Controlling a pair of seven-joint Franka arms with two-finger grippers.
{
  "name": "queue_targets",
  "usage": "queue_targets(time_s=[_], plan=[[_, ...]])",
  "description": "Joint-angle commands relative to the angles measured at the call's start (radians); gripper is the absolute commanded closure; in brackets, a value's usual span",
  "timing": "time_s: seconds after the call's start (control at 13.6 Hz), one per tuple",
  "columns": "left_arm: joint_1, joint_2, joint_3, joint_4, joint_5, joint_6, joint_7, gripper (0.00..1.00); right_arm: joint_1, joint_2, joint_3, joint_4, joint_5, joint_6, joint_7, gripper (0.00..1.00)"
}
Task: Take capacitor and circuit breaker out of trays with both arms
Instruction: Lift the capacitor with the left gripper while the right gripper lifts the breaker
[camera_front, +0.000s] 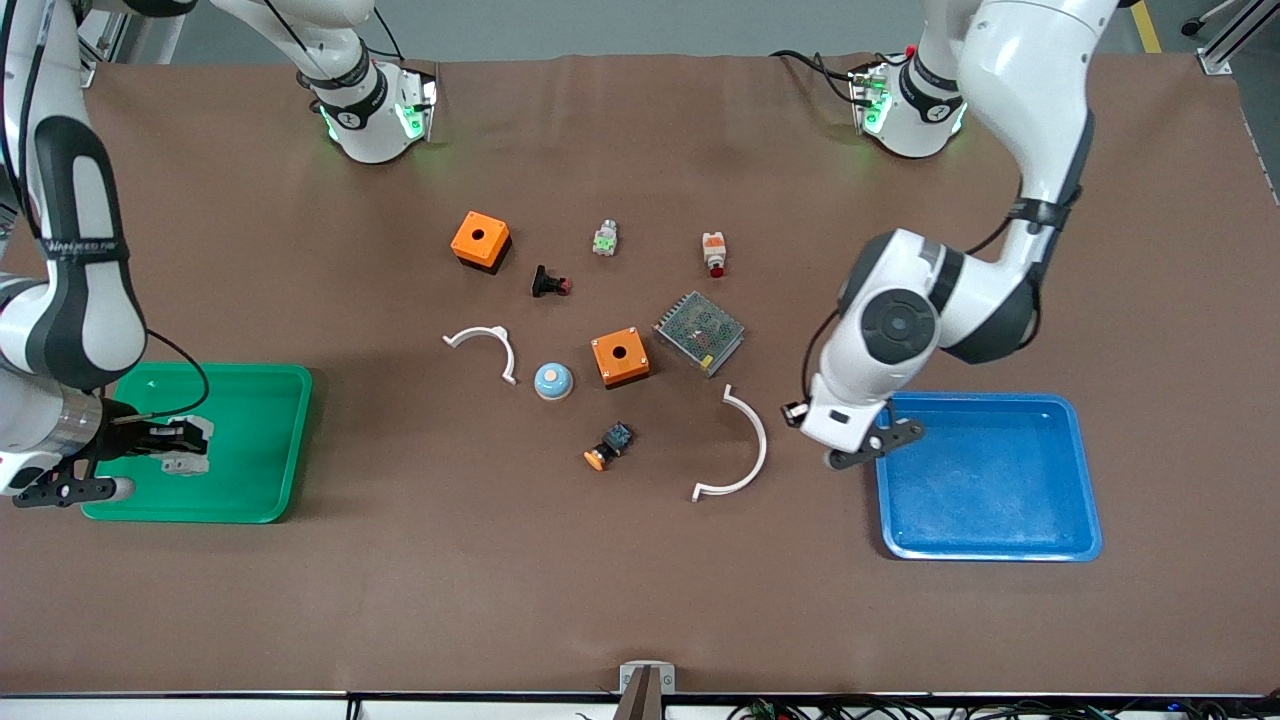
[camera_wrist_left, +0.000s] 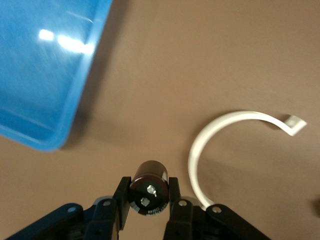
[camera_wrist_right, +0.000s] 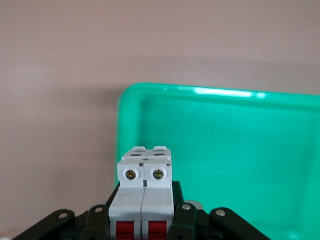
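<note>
My left gripper (camera_front: 872, 447) hangs over the brown table at the blue tray's (camera_front: 985, 552) edge that faces the table's middle. In the left wrist view it (camera_wrist_left: 149, 197) is shut on the capacitor (camera_wrist_left: 149, 186), a small dark cylinder with a silvery end, held above bare table between the blue tray (camera_wrist_left: 45, 75) and a white arc (camera_wrist_left: 215, 135). The capacitor is hidden in the front view. My right gripper (camera_front: 185, 443) is over the green tray (camera_front: 290, 440), shut on the light-grey breaker (camera_front: 188, 464). In the right wrist view the breaker (camera_wrist_right: 145, 192) shows red levers above the green tray (camera_wrist_right: 230, 145).
On the table's middle lie two orange boxes (camera_front: 481, 240) (camera_front: 620, 357), a black red-tipped button (camera_front: 549, 284), a green-white switch (camera_front: 604, 239), a white-orange switch (camera_front: 713, 253), a mesh-covered metal unit (camera_front: 699, 331), a blue dome (camera_front: 553, 380), an orange-capped button (camera_front: 609, 446) and two white arcs (camera_front: 490, 345) (camera_front: 745, 455).
</note>
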Motion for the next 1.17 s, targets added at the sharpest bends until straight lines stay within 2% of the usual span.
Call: queue_targets(time_s=[0.0,0.22,0.51,1.1], plan=[[-0.076,0.055,0.007,0.063,0.009,-0.013,-0.127,1.0,0.093,-0.019,-0.004,-0.071,0.023,0.012,0.134,0.98],[-0.107,0.082,0.007,0.083,0.009,-0.012,-0.199,1.0,0.22,-0.019,-0.007,-0.126,0.052,0.087,0.303,0.98],[-0.164,0.155,0.007,0.149,0.012,-0.007,-0.291,1.0,0.335,-0.01,-0.007,-0.252,0.052,0.32,0.394,0.98],[-0.211,0.202,0.017,0.168,0.013,0.031,-0.351,1.0,0.406,0.051,-0.008,-0.256,0.052,0.4,0.508,0.98]])
